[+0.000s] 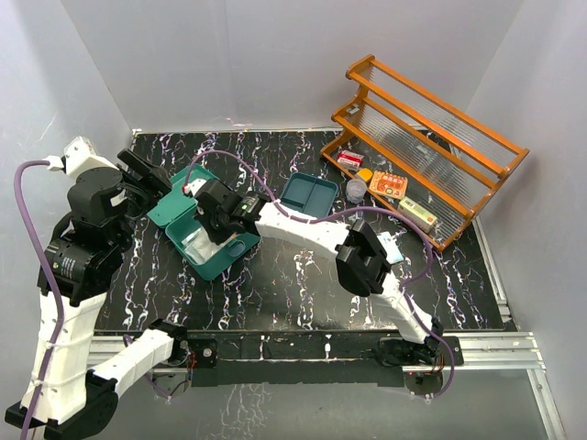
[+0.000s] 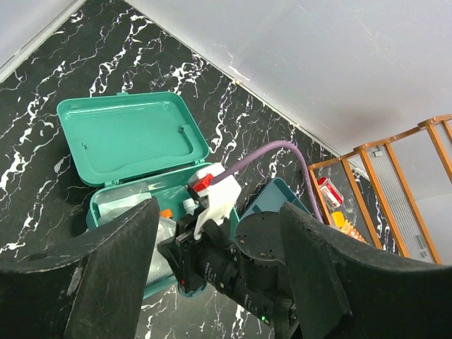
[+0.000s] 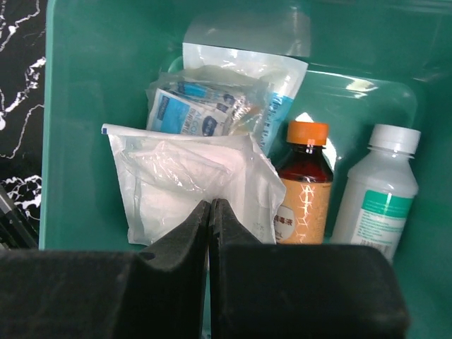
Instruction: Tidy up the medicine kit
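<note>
Snagging is your first worry. The medicine kit [image 1: 223, 266] sits open on the bench [image 1: 303, 284], left of centre, with its lid [image 2: 127, 134] laid back, and the right arm reaches across into it. In the right wrist view the right fingers [image 3: 206, 226] are clenched tight, tip against tip, right at the lower edge of a white gauze packet [image 3: 191, 169]. You cannot tell from here whether a corner of that wrapper is pinched between them. If it is, lifting out would drag the packet with you, and it could spill over the rim.

Watch the bottles too. An orange-capped bottle [image 3: 305, 191] and a white bottle [image 3: 378, 198] lie side by side just beside the packet. A sideways sweep of the clenched tips would likely shove them or roll them against the wall.

Your left fingers [image 2: 113, 268] are partly open and empty, held high by the kit's far-left corner with the right wrist lower and off to one side. Bring that arm down and across now and you would probably strike the right wrist, not the box.

The purple cable [image 2: 272, 150] arcs over the far side of the kit near the lid. A quick pull back could hook the lid and flip it onto the arm, or tug the whole box across the bench.
</note>
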You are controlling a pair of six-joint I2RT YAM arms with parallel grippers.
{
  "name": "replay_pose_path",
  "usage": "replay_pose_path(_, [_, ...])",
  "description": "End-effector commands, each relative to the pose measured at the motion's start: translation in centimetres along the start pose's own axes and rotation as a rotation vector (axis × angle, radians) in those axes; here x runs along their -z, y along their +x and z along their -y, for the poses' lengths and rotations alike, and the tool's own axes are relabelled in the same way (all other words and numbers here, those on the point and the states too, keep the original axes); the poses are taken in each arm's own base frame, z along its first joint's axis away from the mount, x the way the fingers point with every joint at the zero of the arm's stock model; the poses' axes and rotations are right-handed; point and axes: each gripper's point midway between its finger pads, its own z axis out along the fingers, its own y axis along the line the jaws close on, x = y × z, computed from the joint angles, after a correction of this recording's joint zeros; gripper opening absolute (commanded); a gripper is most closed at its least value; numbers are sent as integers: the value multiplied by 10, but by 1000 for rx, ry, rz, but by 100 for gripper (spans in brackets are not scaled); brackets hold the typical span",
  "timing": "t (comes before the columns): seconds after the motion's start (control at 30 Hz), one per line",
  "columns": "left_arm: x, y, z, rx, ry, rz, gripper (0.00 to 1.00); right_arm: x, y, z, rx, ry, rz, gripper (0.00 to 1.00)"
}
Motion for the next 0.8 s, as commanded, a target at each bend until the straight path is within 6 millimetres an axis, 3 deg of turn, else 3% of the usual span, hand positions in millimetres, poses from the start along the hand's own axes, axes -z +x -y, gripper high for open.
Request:
replay_pose_path(0.0, [8,-1,3,14,25,-16,67,-3,-19,-19,9,-94,50,0])
replay_pose_path(0.27, [7,-1,5,29,27,-17,67,-7,-26,-17,-116,-52,72,10])
replay_pose_path(0.53, [6,-7,1,22,7,16,68,20,-56,2,-143,73,175,24])
replay_pose_path(0.77, [1,-5,0,17,-5,19,68,32,-67,-4,-141,45,207,31])
